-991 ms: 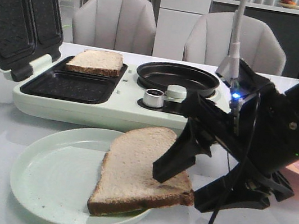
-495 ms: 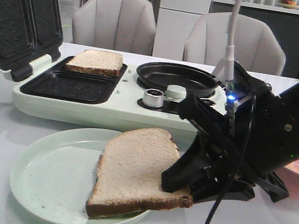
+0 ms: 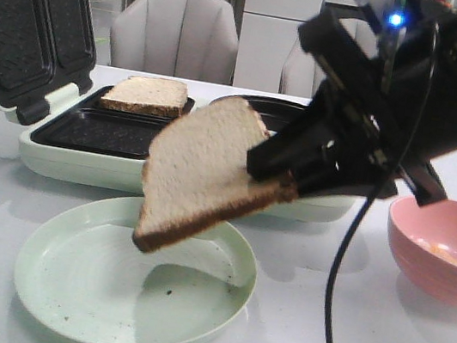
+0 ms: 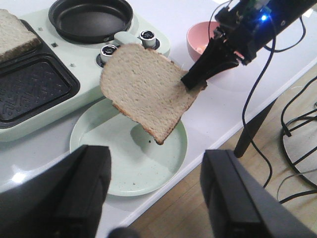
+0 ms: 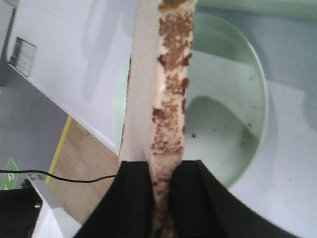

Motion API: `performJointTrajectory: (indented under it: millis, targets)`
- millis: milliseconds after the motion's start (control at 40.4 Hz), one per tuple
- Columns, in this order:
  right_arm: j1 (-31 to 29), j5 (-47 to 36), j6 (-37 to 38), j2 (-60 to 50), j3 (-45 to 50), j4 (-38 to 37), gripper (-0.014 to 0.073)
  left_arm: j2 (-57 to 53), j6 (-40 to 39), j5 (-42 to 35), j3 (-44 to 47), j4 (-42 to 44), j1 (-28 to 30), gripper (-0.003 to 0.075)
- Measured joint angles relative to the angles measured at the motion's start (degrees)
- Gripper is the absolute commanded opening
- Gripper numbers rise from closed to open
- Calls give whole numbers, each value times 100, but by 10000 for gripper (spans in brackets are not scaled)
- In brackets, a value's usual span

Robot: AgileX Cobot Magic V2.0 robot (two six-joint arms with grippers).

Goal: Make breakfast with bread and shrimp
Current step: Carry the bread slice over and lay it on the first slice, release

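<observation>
My right gripper (image 3: 277, 166) is shut on the crust edge of one bread slice (image 3: 203, 167) and holds it tilted in the air above the pale green plate (image 3: 37, 280). The same slice shows in the left wrist view (image 4: 143, 89) and edge-on in the right wrist view (image 5: 163, 74) between the right gripper's (image 5: 163, 173) jaws. The second bread slice (image 3: 145, 93) lies in the far slot of the sandwich maker (image 3: 125, 168). A small orange-white shrimp (image 3: 439, 250) lies in the pink bowl (image 3: 421, 272). My left gripper (image 4: 156, 188) is partly open and empty, high over the table's front edge.
The sandwich maker's lid (image 3: 27, 18) stands open at the left, its near slot (image 3: 104, 130) bare. A black pan (image 4: 91, 20) and two knobs (image 4: 109, 49) sit on its right half. Cables (image 3: 328, 309) hang from the right arm. Two chairs (image 3: 176, 33) stand behind the table.
My right gripper has closed on the bread slice and lifted it off the plate, up and to the left. The plate is now bare and the pink bowl has come into view.
</observation>
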Motion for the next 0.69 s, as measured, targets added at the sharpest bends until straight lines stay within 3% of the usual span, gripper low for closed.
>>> performJointTrajectory:
  millis: [149, 347, 694]
  targets:
    - [47, 76, -4, -69, -485, 325, 114, 0, 0, 0, 0, 0, 0, 454]
    - [372, -495, -13, 357, -1293, 689, 114, 0, -10, 0, 0, 0, 0, 454]
    - [719, -1053, -13, 2308, -3244, 1282, 115, 0, -10, 0, 0, 0, 0, 454]
